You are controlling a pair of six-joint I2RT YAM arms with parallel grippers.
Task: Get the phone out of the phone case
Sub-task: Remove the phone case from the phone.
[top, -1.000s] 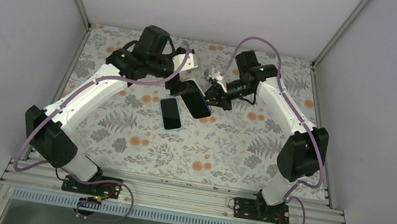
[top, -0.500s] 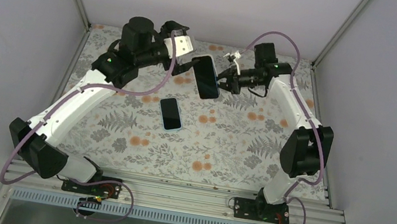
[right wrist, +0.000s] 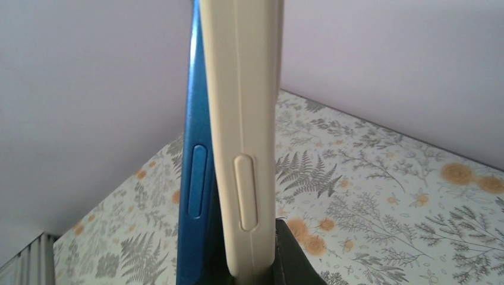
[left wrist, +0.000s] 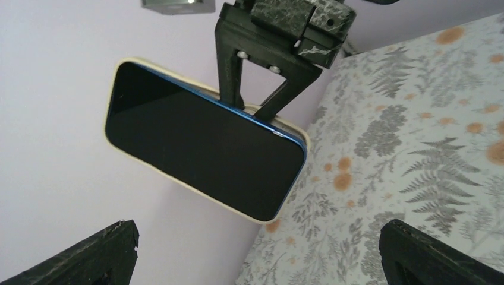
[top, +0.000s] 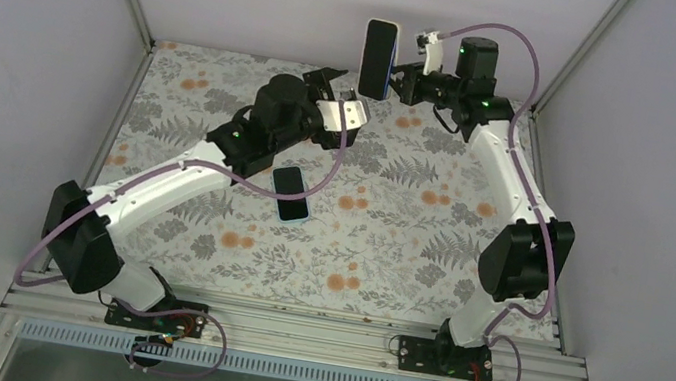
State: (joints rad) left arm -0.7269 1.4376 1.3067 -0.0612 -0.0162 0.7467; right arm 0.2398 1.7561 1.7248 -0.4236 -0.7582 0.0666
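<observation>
My right gripper [top: 399, 76] holds the cream phone case [top: 379, 60] high against the back wall, shut on the case's long edge. The blue phone [right wrist: 196, 178] with its black screen [left wrist: 202, 151] sits in the case [right wrist: 246, 148]. In the right wrist view its blue side stands a little apart from the cream wall. My left gripper [top: 335, 101] hangs open below and to the left of the case, touching nothing. In the left wrist view its fingertips [left wrist: 101, 255] sit wide apart under the phone.
A second phone [top: 291, 193] with a black screen and light blue rim lies flat on the floral table [top: 386, 248], under my left forearm. White walls close in the back and sides, and the held case is close to the back wall.
My right gripper lifted the cased phone up and back toward the wall. My left gripper stayed wide open and rose a little.
</observation>
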